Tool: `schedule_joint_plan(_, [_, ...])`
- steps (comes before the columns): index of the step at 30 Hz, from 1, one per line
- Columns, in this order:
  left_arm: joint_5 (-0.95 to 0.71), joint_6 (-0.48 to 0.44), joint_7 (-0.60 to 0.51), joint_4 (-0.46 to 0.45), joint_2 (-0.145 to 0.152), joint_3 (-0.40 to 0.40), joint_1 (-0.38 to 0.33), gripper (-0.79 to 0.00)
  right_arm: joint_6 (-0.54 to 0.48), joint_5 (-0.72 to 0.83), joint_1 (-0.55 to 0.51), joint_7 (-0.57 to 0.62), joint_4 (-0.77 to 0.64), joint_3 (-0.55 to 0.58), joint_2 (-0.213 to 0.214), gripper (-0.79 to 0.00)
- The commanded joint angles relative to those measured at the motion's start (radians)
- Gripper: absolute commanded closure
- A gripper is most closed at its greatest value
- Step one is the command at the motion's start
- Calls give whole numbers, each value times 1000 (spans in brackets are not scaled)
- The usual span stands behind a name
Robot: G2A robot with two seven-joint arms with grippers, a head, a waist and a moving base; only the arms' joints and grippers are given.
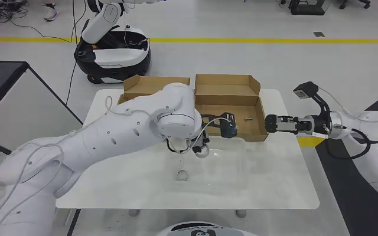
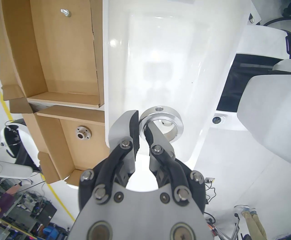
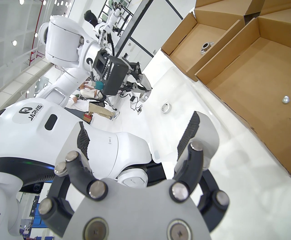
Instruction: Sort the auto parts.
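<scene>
My left end effector (image 2: pixel 142 127) is pinching the metal ring (image 2: pixel 161 123). One ribbed black pad (image 2: pixel 134 127) presses the outer wall and the other finger reaches into the bore, so the wall is clamped between them. The fingers are grey metal plates on black links with silver rivets.

The ring is a thick, smooth, machined collar, bright silver, with a small threaded hole through its side. In the top view it sits just below the frame's centre and appears lifted off the glossy white bench (image 1: pixel 266 177). A second ring (image 1: pixel 182 174) of the same kind lies flat in a clear plastic tray on the bench, lower and slightly left, apart from the held one.

Two shallow brown cardboard boxes stand side by side in the upper middle. The left box (image 1: pixel 139 85) holds a flanged hub (image 2: pixel 82 133), and the right box (image 1: pixel 242 109) holds a small bolt (image 2: pixel 66 12).

My left arm (image 1: pixel 118 135), bulky and white, sweeps from the lower left corner to the centre. My right end effector (image 3: pixel 136 136) is spread wide with nothing between its ribbed pads. It sits at centre right, just beside the right box's outer wall, on the right arm (image 1: pixel 342 125), which stretches in from the right edge.
</scene>
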Motion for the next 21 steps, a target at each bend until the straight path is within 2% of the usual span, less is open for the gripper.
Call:
schedule_joint_plan(1, [0,0,0,-2,0,0,-1,0,0,0,0,0,0,0,0,-785])
schedule_joint_plan(7, [0,0,0,-2,0,0,-1,0,0,0,0,0,0,0,0,-785])
schedule_joint_plan(9, [-14,1,58,30,4,-15,24,0,0,0,0,0,0,0,0,-785])
schedule_joint_plan(12, [-67,-24,133,77,23,-79,53,0,0,0,0,0,0,0,0,-785])
schedule_joint_plan(18, [-280,-176,226,125,80,-230,158,0,0,0,0,0,0,0,0,-785])
schedule_joint_plan(21, [-396,-265,265,123,103,-275,214,0,0,0,0,0,0,0,0,-785])
